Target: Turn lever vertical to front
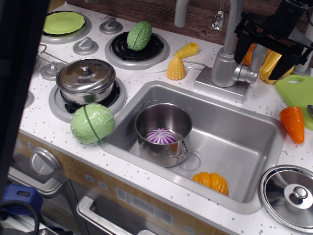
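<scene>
Beside the sink [234, 142], on the right flank of the tap body [225, 68], the lever [257, 58] stands roughly upright from its stub, long axis near vertical, tip hidden behind the black pincer [264, 51]. Its fingers seem to straddle the rod, but I cannot tell whether they are apart or clamped on it. Judged from this, the grasp stage is under way; next comes a firm hold and a swing of the rod toward the front edge of the counter [146, 193].
</scene>
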Robot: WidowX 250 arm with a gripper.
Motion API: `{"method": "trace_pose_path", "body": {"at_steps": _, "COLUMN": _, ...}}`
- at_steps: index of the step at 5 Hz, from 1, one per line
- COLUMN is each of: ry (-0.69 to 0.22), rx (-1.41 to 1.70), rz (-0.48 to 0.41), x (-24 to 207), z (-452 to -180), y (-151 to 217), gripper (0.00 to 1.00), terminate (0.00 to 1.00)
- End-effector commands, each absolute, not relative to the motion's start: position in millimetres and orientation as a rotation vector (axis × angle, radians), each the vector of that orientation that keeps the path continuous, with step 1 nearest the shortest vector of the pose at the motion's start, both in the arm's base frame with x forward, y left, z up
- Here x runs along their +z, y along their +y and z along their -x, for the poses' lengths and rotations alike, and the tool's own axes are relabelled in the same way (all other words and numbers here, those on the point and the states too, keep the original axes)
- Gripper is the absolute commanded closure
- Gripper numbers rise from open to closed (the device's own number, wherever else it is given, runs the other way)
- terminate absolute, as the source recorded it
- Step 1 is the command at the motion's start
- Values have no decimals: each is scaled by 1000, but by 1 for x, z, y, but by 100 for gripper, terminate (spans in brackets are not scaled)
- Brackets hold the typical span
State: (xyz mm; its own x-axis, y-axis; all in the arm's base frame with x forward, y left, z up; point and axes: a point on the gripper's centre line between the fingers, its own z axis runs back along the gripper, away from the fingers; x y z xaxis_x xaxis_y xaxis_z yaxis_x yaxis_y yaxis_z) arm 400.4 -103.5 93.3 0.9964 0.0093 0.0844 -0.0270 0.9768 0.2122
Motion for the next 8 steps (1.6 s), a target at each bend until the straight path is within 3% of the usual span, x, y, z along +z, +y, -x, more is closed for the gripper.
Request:
{"method": "trace_pose_path", "body": {"at_steps": 1, "ry": -83, "rx": 18, "rz": -215, "x": 93, "z": -400, "y": -103, "gripper": 0, "terminate": 0}}
{"method": "trace_pose_path", "body": {"at_steps": 5, "ry": -360, "rx": -45, "rz": -238, "x": 129, "z": -436, "y": -100, "gripper": 0, "terminate": 0}}
{"method": "trace_pose_path", "body": {"at_steps": 8, "ry": -424, "rx": -54, "rz": -245, "x": 127, "z": -459, "y": -91, "gripper": 0, "terminate": 0}}
